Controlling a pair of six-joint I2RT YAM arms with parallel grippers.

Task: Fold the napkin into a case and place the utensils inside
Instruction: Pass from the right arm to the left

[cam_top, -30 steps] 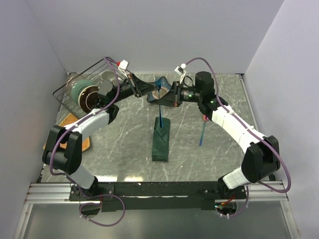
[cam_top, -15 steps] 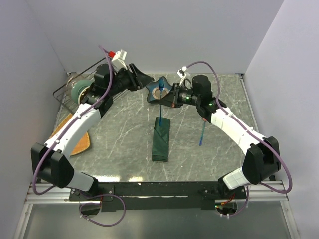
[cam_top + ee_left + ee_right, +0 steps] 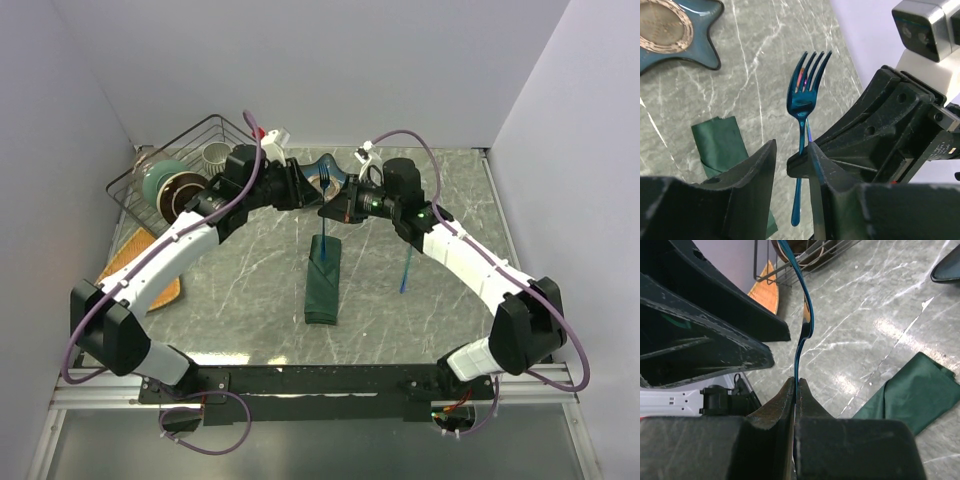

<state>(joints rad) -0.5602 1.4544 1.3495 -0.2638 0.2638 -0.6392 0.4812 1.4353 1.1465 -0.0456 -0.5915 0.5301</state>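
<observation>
Two blue utensils [image 3: 405,268] (one fork [image 3: 801,97] in right gripper [image 3: 796,390]), one green case [image 3: 322,285].

I hold the blue fork [image 3: 801,102] aloft by its handle; the narrow green case [image 3: 322,285] lies flat, another slim utensil [image 3: 404,268] to its right.

Finding: a robotics test cell, not a home or working kitchen. 3 plain pale walls [image 3: 320,70] box in 1 grey marble-pattern table [image 3: 250,270]. Along the near edge runs an aluminium rail [image 3: 100,385] carrying 2 white-and-black arms, the left arm [image 3: 175,250] and the right arm [image 3: 460,255], with purple cables [image 3: 405,132] looped loose. A camera [image 3: 925,27] sits on the right wrist. Domestic items are few: a wire rack [image 3: 160,152] of bowls [image 3: 160,183] far left, an orange mat [image 3: 168,292], a folded napkin [image 3: 322,285], a blue fork [image 3: 801,102].
</observation>
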